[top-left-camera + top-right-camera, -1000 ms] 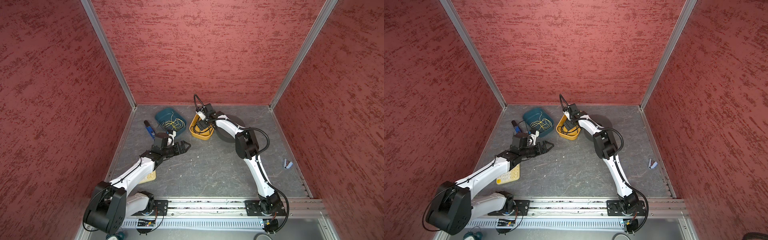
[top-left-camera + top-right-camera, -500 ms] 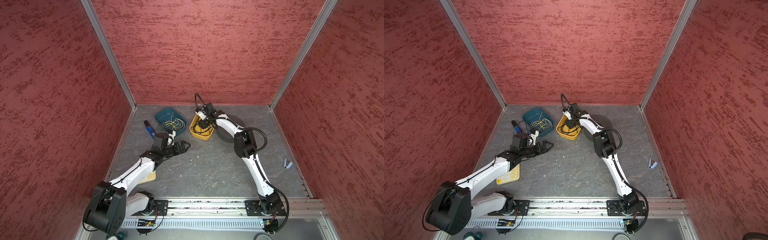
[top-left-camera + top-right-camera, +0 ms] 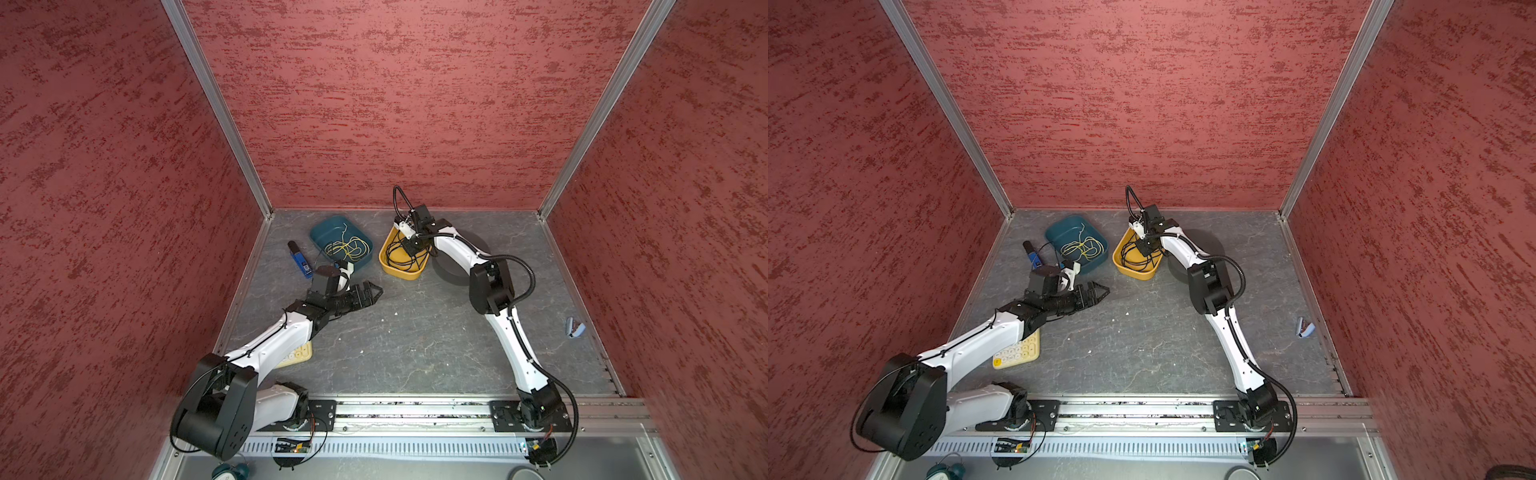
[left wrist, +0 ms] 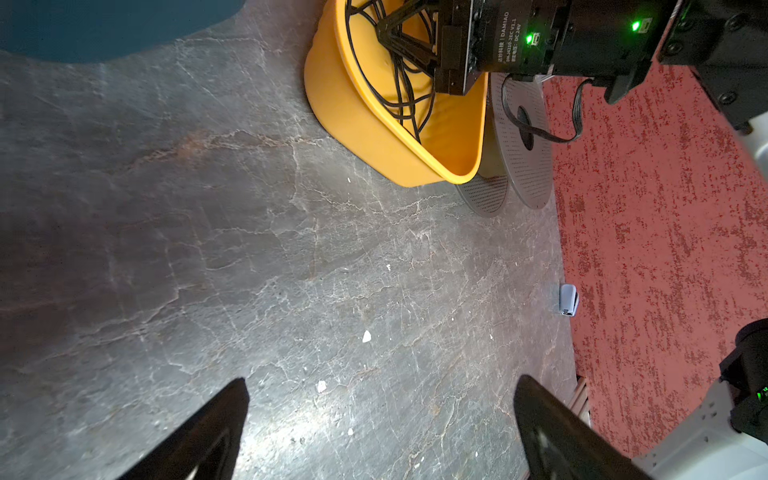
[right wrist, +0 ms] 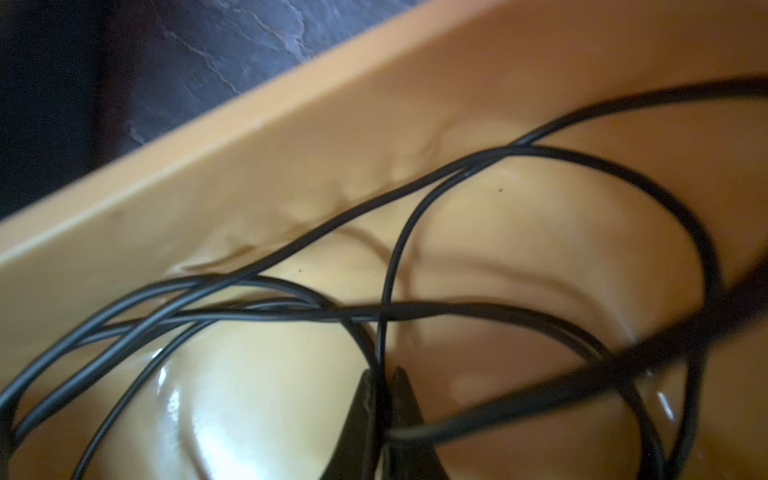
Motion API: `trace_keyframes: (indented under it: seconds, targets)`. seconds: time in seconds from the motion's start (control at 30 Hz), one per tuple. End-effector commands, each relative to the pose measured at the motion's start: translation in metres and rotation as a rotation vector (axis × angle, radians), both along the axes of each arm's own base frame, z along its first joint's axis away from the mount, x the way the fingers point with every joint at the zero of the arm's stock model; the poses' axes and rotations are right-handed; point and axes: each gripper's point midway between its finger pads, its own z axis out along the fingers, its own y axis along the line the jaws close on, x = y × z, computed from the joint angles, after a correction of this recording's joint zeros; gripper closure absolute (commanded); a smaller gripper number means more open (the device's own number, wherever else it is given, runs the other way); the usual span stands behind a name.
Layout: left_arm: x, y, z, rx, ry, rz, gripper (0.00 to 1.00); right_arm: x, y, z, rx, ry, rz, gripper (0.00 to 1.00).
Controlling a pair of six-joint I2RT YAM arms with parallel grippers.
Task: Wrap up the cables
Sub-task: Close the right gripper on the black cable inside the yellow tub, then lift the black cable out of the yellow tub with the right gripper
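The cables are one thin black cord lying in loose loops inside the yellow tray. My right gripper reaches down into that tray. In the right wrist view the right gripper is shut on one strand of the cables, just above the tray's floor. My left gripper hovers over the bare floor in front of the trays. In the left wrist view the left gripper is open and holds nothing.
A teal tray with a yellow-green wire stands left of the yellow one. A blue pen-like device lies further left. A grey round disc lies right of the yellow tray, a cream keypad under my left arm, a small pale clip by the right wall.
My right gripper has gone from open to shut on a strand of the cables inside the yellow tray. The left arm has not moved.
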Motion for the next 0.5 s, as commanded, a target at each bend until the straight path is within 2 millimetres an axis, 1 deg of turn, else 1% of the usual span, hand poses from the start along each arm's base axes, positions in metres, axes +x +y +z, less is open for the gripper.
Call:
trace_keyframes:
  seconds: [0.0, 0.03, 0.13, 0.2, 0.23, 0.3, 0.47]
  targets:
    - [0.006, 0.001, 0.018, 0.025, -0.065, -0.007, 0.00, 0.003, -0.006, 0.003, 0.011, 0.002, -0.078, 0.98]
    - [0.007, 0.003, 0.021, 0.034, -0.078, -0.007, 0.00, 0.005, -0.002, 0.013, 0.045, -0.020, -0.090, 1.00]
    - [0.012, 0.006, 0.030, 0.042, -0.103, -0.001, 0.00, 0.001, 0.008, 0.037, 0.105, -0.096, -0.105, 1.00]
    - [0.014, 0.007, 0.035, 0.039, -0.115, -0.003, 0.00, -0.005, 0.013, 0.060, 0.149, -0.162, -0.107, 1.00]
    - [0.015, 0.007, 0.037, 0.040, -0.122, -0.002, 0.00, -0.008, 0.014, 0.067, 0.167, -0.188, -0.111, 1.00]
    - [0.017, 0.006, 0.042, 0.032, -0.144, -0.007, 0.00, -0.016, 0.015, 0.090, 0.210, -0.243, -0.108, 1.00]
    - [0.024, 0.004, 0.056, 0.022, -0.197, -0.021, 0.00, -0.038, 0.016, 0.137, 0.271, -0.335, -0.079, 1.00]
